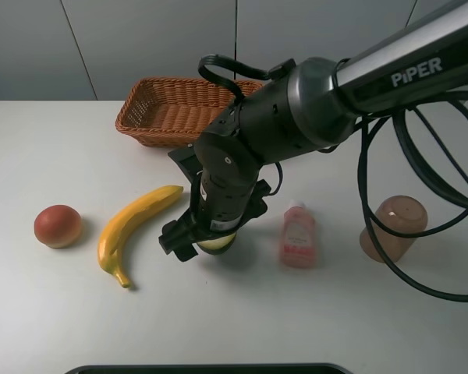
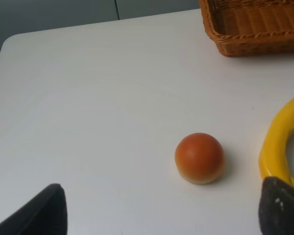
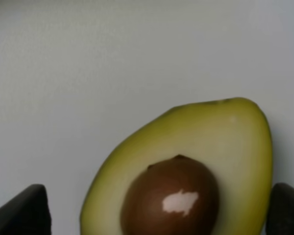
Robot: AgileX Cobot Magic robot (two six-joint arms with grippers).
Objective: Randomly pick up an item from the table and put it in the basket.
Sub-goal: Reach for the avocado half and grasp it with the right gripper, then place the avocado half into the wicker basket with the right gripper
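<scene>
A broad white table (image 1: pixel 47 140) fills the scene, with grey wall panels (image 1: pixel 140 39) behind its far edge. The wicker basket (image 1: pixel 175 109) sits midway along that far edge. A banana (image 1: pixel 136 226) lies toward the left edge, a brown cup (image 1: pixel 394 226) and pink bottle (image 1: pixel 298 234) toward the right, and a red-orange fruit (image 1: pixel 57 226) nearest the left edge. The halved avocado (image 3: pixel 196 161) rests mid-table, pit up, between the spread fingers of the right gripper (image 3: pixel 153 213). The left gripper (image 2: pixel 161 210) is also spread.

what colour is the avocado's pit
The pit is brown, clearest in the right wrist view.
</scene>
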